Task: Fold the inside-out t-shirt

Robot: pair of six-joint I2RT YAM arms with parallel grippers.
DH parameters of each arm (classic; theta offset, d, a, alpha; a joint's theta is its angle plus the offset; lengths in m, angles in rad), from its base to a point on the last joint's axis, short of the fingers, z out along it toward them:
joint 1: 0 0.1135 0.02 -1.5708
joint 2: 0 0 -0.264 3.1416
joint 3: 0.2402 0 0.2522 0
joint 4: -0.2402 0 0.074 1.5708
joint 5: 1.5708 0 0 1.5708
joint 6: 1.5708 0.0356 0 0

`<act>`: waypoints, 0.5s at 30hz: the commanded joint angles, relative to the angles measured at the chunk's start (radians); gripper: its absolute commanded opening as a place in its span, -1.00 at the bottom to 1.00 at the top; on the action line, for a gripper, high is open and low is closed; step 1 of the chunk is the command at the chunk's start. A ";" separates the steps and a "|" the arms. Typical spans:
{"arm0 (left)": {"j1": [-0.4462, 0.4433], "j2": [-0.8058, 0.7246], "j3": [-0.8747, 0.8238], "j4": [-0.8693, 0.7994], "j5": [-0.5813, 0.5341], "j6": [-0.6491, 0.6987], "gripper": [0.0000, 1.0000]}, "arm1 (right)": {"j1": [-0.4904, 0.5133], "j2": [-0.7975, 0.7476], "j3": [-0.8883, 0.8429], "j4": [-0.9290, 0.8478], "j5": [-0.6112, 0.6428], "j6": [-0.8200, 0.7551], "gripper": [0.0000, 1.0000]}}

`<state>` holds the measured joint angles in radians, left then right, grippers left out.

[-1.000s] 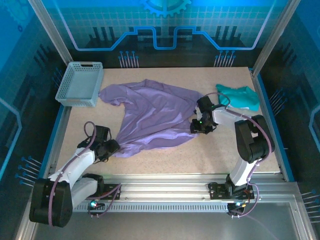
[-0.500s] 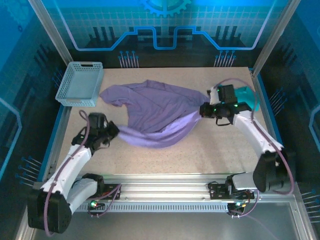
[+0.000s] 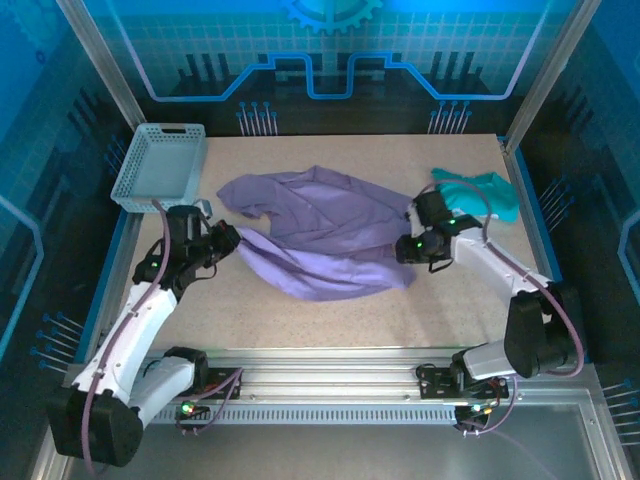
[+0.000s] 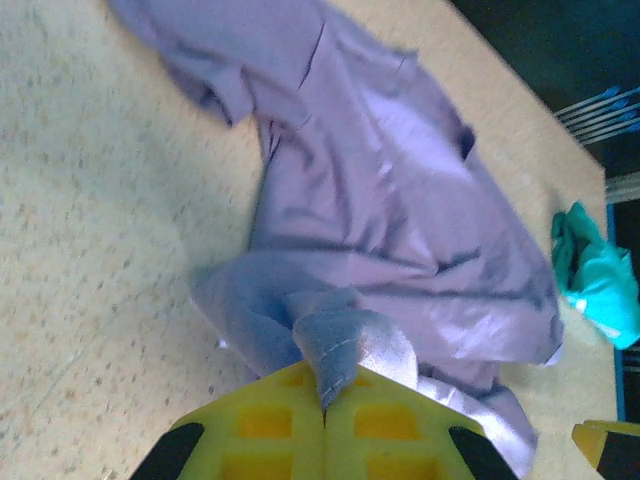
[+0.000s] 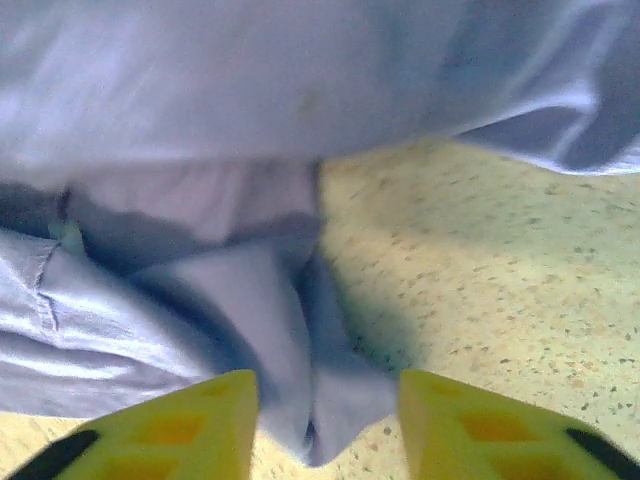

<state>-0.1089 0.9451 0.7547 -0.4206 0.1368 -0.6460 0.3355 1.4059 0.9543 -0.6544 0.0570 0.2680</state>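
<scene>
The left gripper [image 4: 323,385] pinches the t-shirt [image 3: 330,235] at its left edge to spread it, while the right gripper [image 5: 325,390] gapes over the right edge.

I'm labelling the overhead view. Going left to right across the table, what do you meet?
Basket → left gripper → t-shirt → right gripper → teal garment

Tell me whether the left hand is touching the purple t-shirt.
Touching. The left wrist view shows the left hand shut, pinching a fold of the t-shirt.
</scene>
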 commanded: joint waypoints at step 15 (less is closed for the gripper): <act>-0.009 -0.002 0.000 -0.046 0.053 0.045 -1.00 | 0.497 0.240 0.076 0.132 0.196 -0.157 -0.10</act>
<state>-0.1097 0.9474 0.7364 -0.4446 0.1738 -0.6266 0.8242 1.6081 0.9939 -0.5327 0.2184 0.1246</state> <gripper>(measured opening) 0.053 0.457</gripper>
